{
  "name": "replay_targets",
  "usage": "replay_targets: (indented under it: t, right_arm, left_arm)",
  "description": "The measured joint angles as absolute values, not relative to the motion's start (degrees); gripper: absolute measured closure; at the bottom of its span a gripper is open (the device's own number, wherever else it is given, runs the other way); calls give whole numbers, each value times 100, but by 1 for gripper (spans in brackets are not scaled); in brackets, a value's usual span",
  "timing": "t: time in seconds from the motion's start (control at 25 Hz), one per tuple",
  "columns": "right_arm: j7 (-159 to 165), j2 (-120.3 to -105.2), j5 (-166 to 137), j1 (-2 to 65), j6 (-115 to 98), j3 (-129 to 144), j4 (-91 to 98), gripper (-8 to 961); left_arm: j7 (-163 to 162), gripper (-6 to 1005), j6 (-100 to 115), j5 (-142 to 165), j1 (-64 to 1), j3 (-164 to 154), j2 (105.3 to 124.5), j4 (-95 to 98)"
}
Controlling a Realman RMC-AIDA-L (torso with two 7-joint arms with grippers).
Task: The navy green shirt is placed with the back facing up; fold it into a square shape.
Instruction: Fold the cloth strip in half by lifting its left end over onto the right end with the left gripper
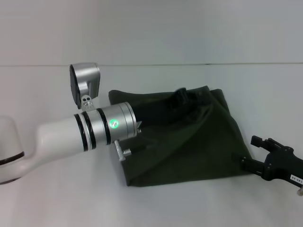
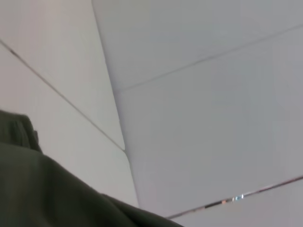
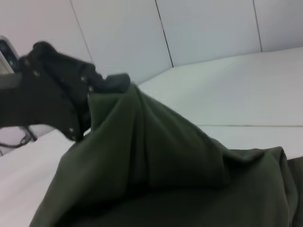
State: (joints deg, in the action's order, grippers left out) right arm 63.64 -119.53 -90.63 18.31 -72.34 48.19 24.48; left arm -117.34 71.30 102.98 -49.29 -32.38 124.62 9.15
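The navy green shirt [image 1: 189, 137] lies partly folded on the white table [image 1: 57, 198], plain side showing. My left arm's silver wrist [image 1: 111, 124] hangs over the shirt's left edge and its fingers blend into the dark cloth in the head view. In the right wrist view the left gripper [image 3: 102, 87] is shut on a pinch of the shirt [image 3: 156, 156], which rises to a peak at its black fingers. My right gripper [image 1: 248, 151] sits low at the shirt's lower right corner, with its fingers apart. Dark cloth [image 2: 47, 194] fills a corner of the left wrist view.
The table's far edge [image 1: 213, 64] meets a pale panelled wall [image 2: 199, 118]. A silver camera housing [image 1: 85, 82] stands up from the left wrist. Bare table surface lies in front of and to the left of the shirt.
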Motion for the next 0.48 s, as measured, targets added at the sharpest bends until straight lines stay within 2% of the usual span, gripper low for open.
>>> replay_targets:
  t: [0.48]
  right_arm:
    - [6363,-11960,-9064,1873,-7228,4865,2434,9]
  left_arm:
    - [-11215,984,6824,9959,-5313,-3270,12469,215]
